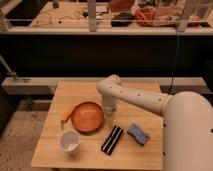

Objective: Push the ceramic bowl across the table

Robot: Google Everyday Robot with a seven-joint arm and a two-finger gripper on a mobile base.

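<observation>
The orange ceramic bowl (87, 116) sits on the wooden table (145, 97), left of centre. My white arm reaches in from the right, and the gripper (108, 108) hangs straight down just to the right of the bowl's rim, close to it or touching it. The arm's wrist is just above the gripper.
A white cup (69, 141) stands in front of the bowl. A small orange thing (66, 114) lies at the bowl's left edge. A black bar-shaped object (112, 139) and a blue sponge (138, 134) lie at the front right. A low shelf runs behind the table.
</observation>
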